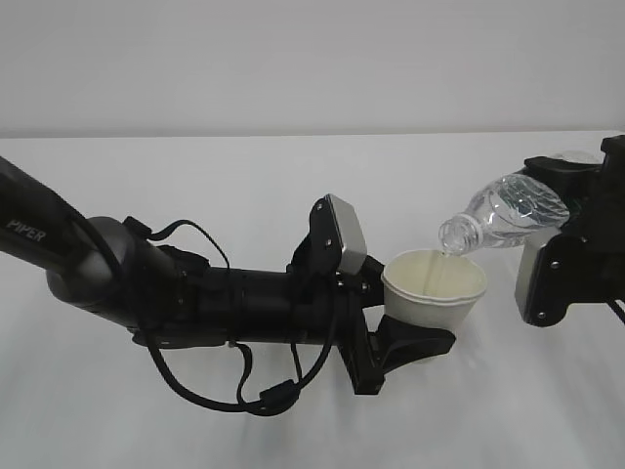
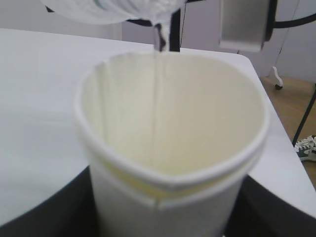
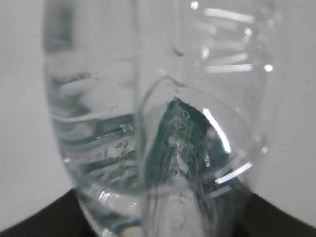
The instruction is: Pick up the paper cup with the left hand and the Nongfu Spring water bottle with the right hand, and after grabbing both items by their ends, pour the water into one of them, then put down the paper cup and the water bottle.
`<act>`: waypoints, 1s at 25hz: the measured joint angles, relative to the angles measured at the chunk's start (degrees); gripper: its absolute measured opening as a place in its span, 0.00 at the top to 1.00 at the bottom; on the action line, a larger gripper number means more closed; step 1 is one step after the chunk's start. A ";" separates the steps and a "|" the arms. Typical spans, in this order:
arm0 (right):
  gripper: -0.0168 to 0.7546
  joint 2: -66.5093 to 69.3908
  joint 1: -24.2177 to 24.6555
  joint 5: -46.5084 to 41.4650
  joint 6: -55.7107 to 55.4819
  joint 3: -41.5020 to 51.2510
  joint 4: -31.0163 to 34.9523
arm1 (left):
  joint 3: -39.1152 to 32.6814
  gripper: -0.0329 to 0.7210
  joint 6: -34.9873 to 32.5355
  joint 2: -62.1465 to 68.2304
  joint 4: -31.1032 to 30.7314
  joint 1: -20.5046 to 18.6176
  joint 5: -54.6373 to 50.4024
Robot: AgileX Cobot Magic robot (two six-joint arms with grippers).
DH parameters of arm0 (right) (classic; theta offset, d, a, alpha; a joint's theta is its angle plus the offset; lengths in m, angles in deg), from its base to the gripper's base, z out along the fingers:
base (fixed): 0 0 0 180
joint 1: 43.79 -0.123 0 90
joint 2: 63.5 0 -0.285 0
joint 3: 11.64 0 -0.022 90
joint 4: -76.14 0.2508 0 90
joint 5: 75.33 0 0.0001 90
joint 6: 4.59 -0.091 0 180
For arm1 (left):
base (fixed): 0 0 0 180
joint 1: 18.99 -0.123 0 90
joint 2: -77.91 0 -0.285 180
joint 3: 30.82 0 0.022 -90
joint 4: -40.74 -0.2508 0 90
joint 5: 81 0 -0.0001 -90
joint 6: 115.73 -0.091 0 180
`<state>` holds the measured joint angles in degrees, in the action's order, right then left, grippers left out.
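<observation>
Lab, white table (image 1: 146,420), plain wall (image 1: 293,59)

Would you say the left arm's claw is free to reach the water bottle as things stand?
Probably not: the left claw is clamped around the paper cup, and the water bottle is held tilted by the right claw.

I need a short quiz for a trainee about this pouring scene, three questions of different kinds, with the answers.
1. True or false: the paper cup stands on the table.
2. The water bottle's neck points: A) up, B) down toward the cup, C) away from the cup?
3. Fill in: the left hand holds the ____.

Key: 1 false, it is held above the table; 2 B, water runs into the cup; 3 paper cup.
</observation>
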<state>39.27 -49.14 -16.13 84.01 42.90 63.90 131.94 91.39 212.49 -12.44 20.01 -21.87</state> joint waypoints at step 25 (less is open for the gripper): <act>0.50 0.00 0.00 0.26 0.38 0.00 -0.17 | 0.00 0.35 0.00 0.00 0.00 0.00 -0.13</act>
<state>39.27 -49.14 -15.87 84.39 42.90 63.73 131.94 91.39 212.49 -12.44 20.01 -22.00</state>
